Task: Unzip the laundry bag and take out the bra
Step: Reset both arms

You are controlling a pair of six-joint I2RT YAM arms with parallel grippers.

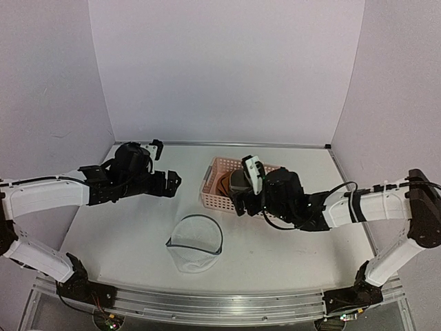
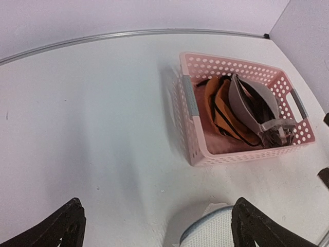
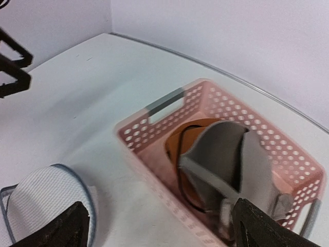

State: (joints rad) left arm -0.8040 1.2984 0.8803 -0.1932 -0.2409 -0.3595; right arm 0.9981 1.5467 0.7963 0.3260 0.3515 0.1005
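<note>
The white mesh laundry bag [image 1: 195,247] lies on the table near the front middle, its dark wire rim showing and its mouth open. It also shows in the left wrist view [image 2: 212,230] and the right wrist view [image 3: 43,203]. The grey-taupe bra [image 1: 232,182] and an orange-brown one with black trim lie folded in the pink basket [image 1: 210,196], as both wrist views show [image 2: 241,108] [image 3: 221,154]. My left gripper [image 1: 165,164] is open and empty, above the table left of the basket. My right gripper [image 1: 241,194] is open and empty, above the basket's near edge.
The pink perforated basket [image 2: 189,131] [image 3: 138,145] has grey handles and stands at the back middle of the white table. White walls close in the table at the back and both sides, with a metal strip [image 2: 128,34] along the back edge.
</note>
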